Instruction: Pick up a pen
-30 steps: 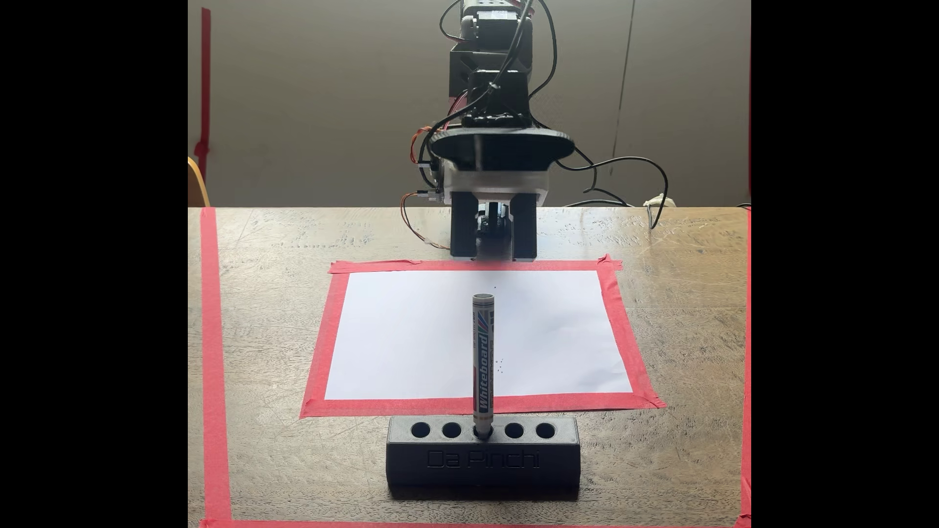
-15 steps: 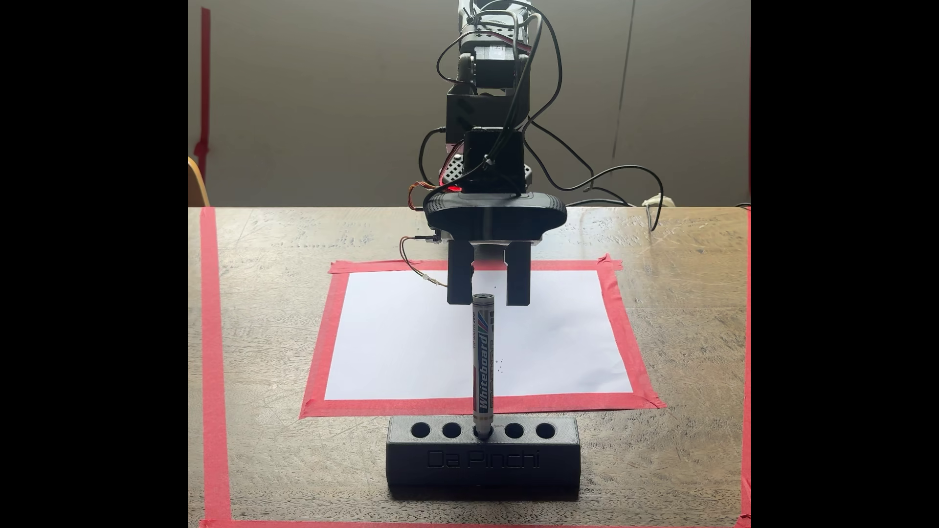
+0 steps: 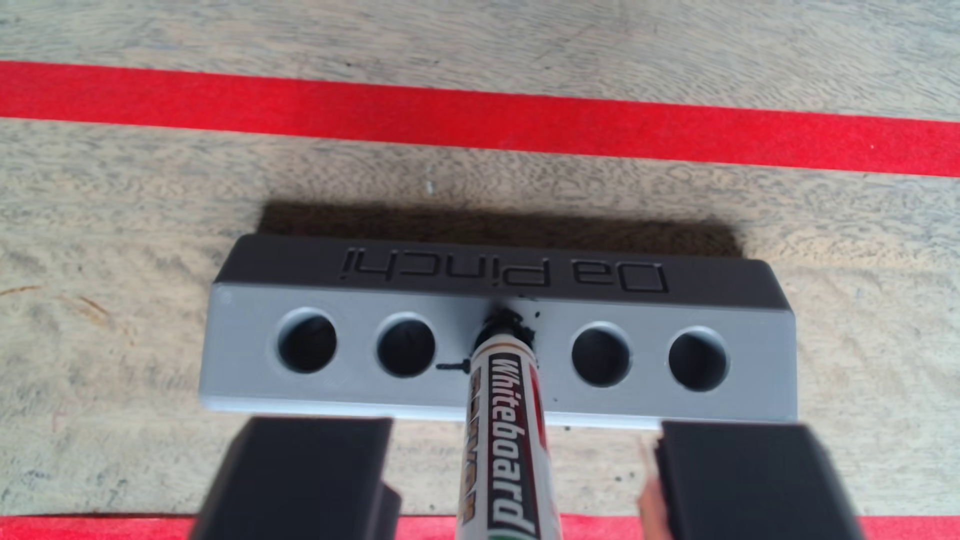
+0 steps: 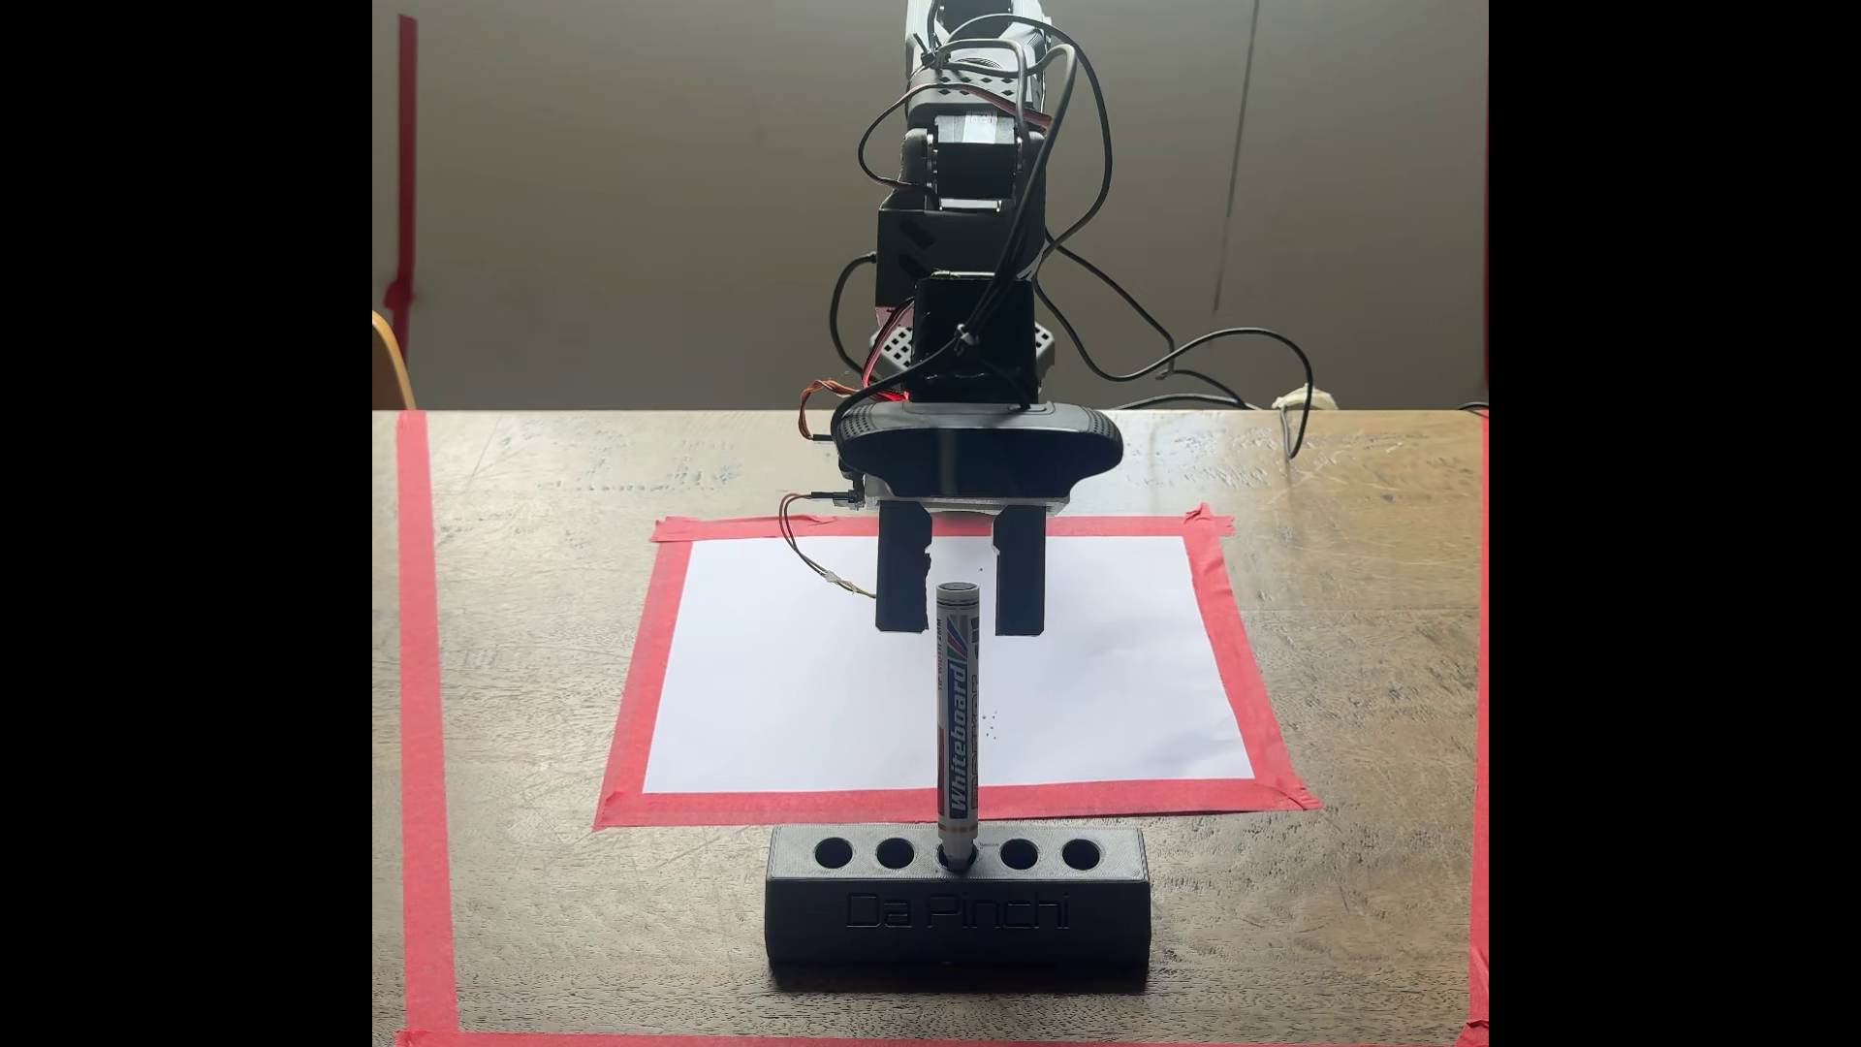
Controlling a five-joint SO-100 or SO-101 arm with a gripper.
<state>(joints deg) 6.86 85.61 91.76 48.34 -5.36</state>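
There is 1 whiteboard marker, 1 black block with 5 holes, and 1 sheet of white paper edged with red tape. The marker stands straight up in the middle hole, tip down, flat end up. 2 holes on each side are open. The block sits near the front of the wooden table, with bare wood all around it. The gripper has its 2 fingers spread wide, 1 on each side of the marker's top. In the wrist view the marker runs up between the fingers, not touching them
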